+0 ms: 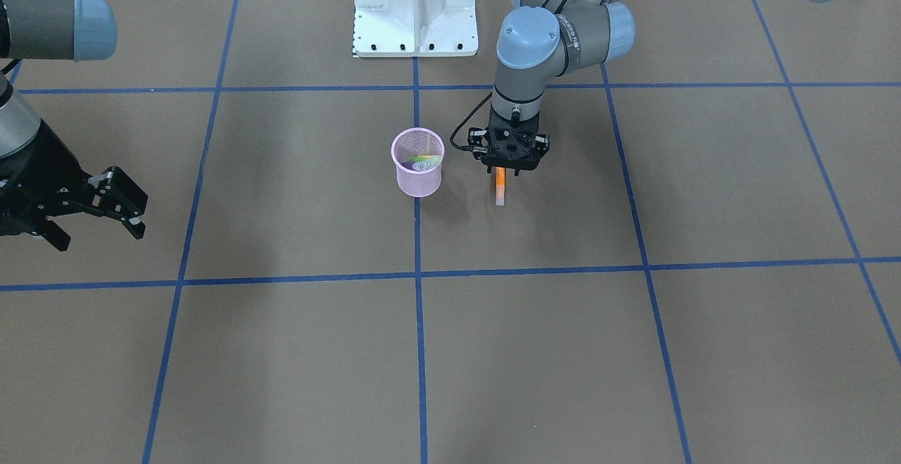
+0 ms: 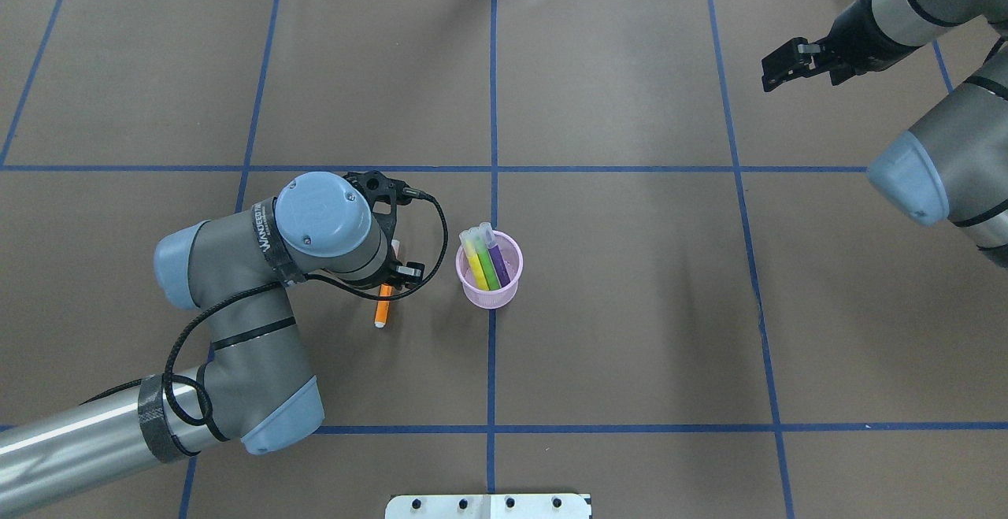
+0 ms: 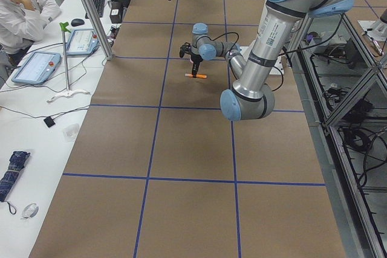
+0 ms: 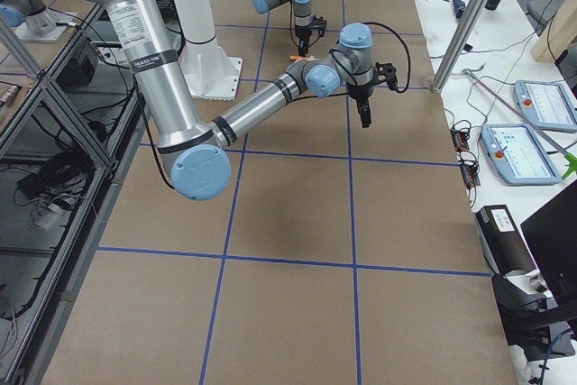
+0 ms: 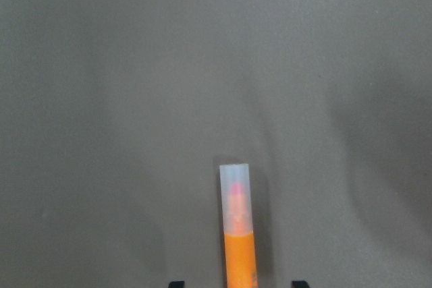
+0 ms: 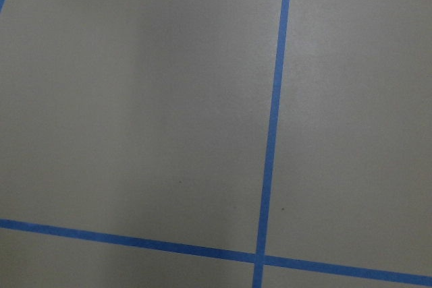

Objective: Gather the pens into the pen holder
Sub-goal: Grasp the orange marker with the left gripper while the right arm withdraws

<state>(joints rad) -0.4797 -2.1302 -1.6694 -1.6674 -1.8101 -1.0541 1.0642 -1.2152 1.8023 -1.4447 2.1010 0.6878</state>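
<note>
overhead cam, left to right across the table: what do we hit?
left arm → orange pen, flat on the table → pink pen holder, holding yellow pen, green pen, purple pen in that order → right gripper, fingers apart, empty.

three pens (image 2: 487, 261): in pen holder (image 2: 490, 292) | fourth pen (image 2: 383, 311): flat on table (image 2: 630, 306), left of pen holder, under left pincer (image 1: 501, 170)

Table (image 1: 281, 351) looks matt, perhaps paper; pen holder (image 1: 418, 177) wire mesh; orange pen (image 5: 240, 261) smooth plastic.
</note>
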